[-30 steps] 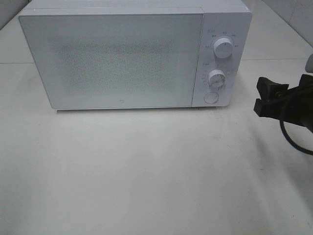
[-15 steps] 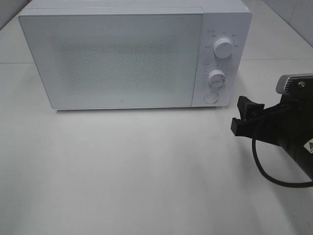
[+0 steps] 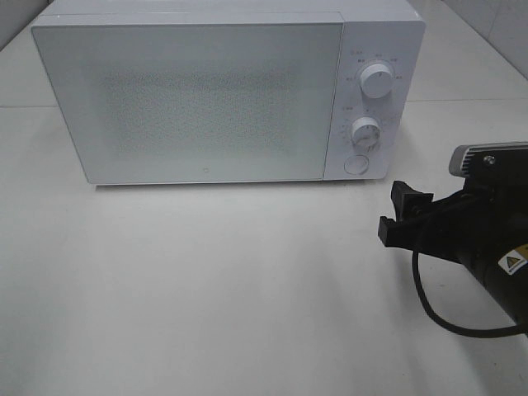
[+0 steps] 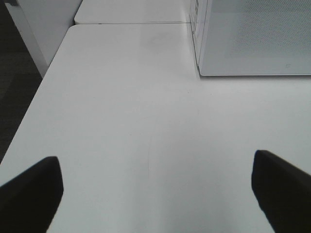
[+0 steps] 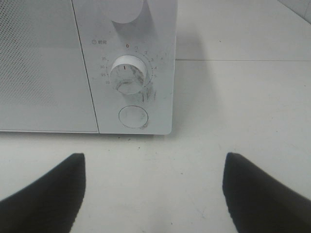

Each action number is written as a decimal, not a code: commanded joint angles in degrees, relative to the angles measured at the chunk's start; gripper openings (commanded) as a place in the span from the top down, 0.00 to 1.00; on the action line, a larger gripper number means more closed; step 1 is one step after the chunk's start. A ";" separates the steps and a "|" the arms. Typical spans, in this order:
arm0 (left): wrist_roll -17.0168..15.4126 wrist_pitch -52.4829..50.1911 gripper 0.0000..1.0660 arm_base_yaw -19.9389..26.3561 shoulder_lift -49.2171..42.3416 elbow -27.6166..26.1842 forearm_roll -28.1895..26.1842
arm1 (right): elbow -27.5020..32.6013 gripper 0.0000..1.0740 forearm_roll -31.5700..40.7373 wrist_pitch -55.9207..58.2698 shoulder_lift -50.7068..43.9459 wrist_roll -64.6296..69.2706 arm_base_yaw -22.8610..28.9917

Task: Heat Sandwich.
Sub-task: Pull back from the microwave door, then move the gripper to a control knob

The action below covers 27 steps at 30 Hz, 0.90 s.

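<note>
My left gripper (image 4: pixel 155 170), seen only by its own wrist camera, hangs wide open above the white table (image 4: pixel 121 107). The white microwave (image 3: pixel 206 91) sits unchanged, door shut. My right gripper (image 3: pixel 397 212) has moved inward from the right edge, jaws spread wide and empty. Its wrist camera faces the timer knob (image 5: pixel 127 74) and round button (image 5: pixel 133 117). The sandwich shows in no view.

On the microwave (image 5: pixel 160 73) front, the lower dial (image 5: pixel 128 74) has a printed ring: a red 0 at its top, small digits up to 5 on one side, 30 and 25 on the other; above it, a clock symbol with two small characters (image 5: pixel 99 42), unclear; a yellow warning triangle label (image 3: pixel 511 264) on the right arm (image 3: pixel 487 239); the upper dial (image 3: pixel 377 82) markings are too small to read.
</note>
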 commanded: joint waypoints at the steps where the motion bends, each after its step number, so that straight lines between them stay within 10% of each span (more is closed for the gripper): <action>1: -0.06 -0.46 0.05 0.29 -1.55 0.17 -0.40 | -0.29 0.29 -0.11 -6.47 0.00 -0.29 0.23; 27: -0.06 -0.46 0.05 0.29 -1.55 0.17 -0.40 | -5.67 0.29 -6.70 -4.47 0.69 -0.34 -7.96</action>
